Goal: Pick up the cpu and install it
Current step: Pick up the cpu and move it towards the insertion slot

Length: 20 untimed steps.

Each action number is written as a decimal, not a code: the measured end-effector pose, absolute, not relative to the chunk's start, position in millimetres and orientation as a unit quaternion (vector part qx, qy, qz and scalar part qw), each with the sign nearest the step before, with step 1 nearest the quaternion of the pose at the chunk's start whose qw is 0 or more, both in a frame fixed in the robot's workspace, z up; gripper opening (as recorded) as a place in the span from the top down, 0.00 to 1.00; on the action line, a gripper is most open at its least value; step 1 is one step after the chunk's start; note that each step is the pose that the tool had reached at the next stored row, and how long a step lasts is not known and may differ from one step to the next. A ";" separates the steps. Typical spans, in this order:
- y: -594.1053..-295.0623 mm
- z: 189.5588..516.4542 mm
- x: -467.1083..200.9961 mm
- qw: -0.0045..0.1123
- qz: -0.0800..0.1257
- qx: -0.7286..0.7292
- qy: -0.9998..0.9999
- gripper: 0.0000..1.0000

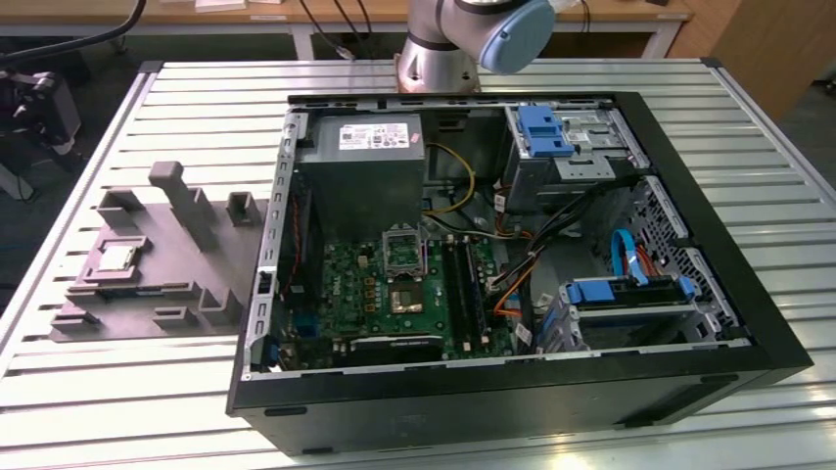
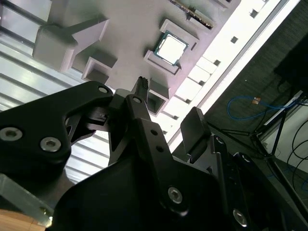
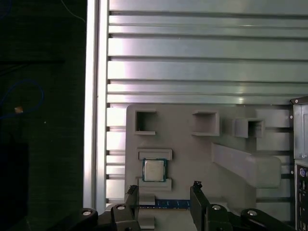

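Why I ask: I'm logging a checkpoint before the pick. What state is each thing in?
cpu: lying flat in its pocket on the grey holder tray, not gripped.
pincer: open, empty, clear of the cpu.
computer case: lying on its side, side panel off, motherboard exposed.

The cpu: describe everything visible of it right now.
The cpu is a small flat square chip with a shiny silvery lid and a darker edge. It lies flat, lid up, in a pocket between two raised ledges of the grey holder, on the slatted table at the exterior view's left of the computer case. Nothing but the holder touches it; the open pincer hangs clear of it.
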<state>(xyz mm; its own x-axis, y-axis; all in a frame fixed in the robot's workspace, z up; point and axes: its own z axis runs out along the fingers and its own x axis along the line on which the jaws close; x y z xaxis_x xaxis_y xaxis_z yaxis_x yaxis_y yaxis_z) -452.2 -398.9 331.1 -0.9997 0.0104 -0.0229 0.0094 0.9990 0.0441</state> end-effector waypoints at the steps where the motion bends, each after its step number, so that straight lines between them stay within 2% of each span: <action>1: -398.9 330.0 -452.2 0.012 0.022 0.005 1.000 0.45; 20: -399.1 309.9 -452.2 0.011 0.022 0.006 1.000 0.45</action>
<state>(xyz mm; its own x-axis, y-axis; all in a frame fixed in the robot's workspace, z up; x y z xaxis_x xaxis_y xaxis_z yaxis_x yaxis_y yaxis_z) -452.2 -399.1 309.9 -0.9997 0.0125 -0.0227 0.0115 0.9990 0.0440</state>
